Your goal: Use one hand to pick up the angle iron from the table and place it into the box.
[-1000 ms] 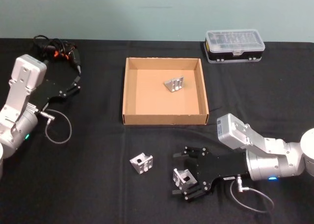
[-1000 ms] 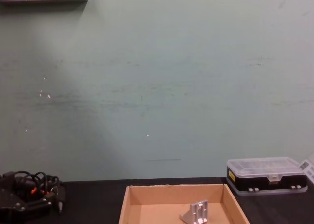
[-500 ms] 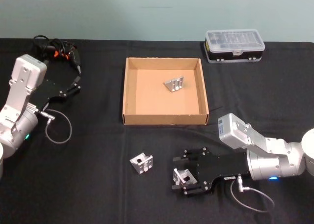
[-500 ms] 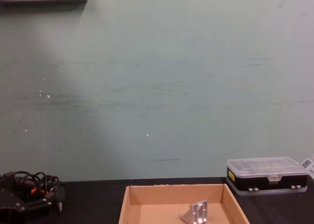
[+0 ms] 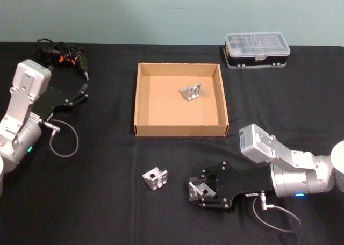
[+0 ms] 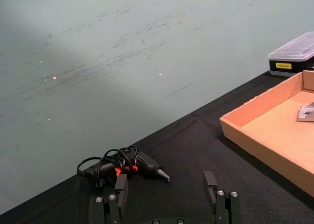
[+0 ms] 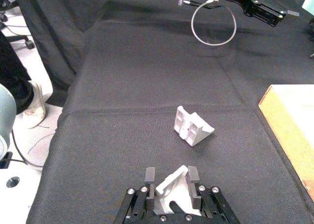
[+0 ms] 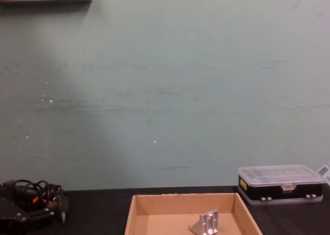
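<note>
My right gripper point(image 5: 196, 193) lies low over the black table point(image 5: 97, 202) near its front edge, shut on a silver angle iron point(image 5: 198, 190). In the right wrist view the two black fingers point(image 7: 149, 175) press both sides of that angle iron point(image 7: 171, 187), which rests on the cloth. A second angle iron point(image 5: 155, 178) point(image 7: 192, 128) lies just left of it. A third angle iron point(image 5: 191, 92) point(image 8: 207, 222) sits inside the tan box point(image 5: 180, 130) at mid-table. My left gripper point(image 5: 83, 91) point(image 6: 166, 187) is parked at the far left, open.
A black case with a clear lid point(image 5: 257, 50) point(image 8: 281, 183) stands at the back right, behind the box point(image 8: 180, 200). A black tool with coiled cables point(image 5: 62, 56) point(image 6: 122, 165) lies at the back left. A loose cable loop point(image 5: 63, 140) hangs by the left arm.
The right gripper's fingers have closed from wide open onto the angle iron near the table's front edge. The left arm has not moved.
</note>
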